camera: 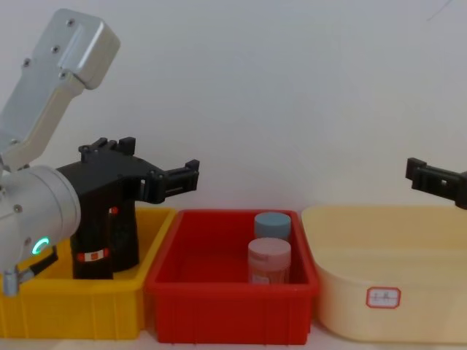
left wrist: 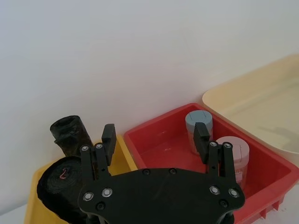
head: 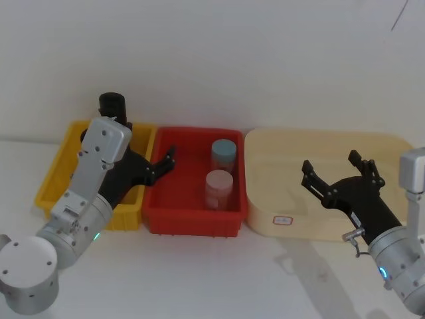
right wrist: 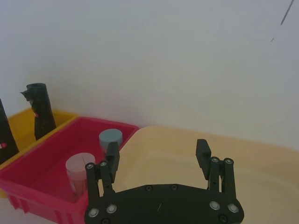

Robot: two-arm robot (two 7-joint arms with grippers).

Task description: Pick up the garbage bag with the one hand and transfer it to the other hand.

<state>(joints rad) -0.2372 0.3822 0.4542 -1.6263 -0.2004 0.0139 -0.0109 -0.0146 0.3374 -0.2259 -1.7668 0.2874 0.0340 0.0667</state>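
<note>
The left tool [left wrist: 155, 136], jaws wide and empty, hovers centre left in the chest view by the garbage bag [camera: 109, 237], upright in the yellow bin [camera: 73, 313]. Best to bring it squarely around the roll's middle before closing. The right tool [head: 331, 166], open and empty, sits lower right

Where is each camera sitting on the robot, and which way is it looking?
Head: up high, looking down on yellow bin, red bin and cream tub; left arm and right arm show.
Chest: lower, looking across the bins side-on; left arm looms large.
Left wrist: behind the open left gripper, facing black rolls and jars.
Right wrist: behind the open right gripper, over the cream tub.
Head and chest share both jars.
</note>
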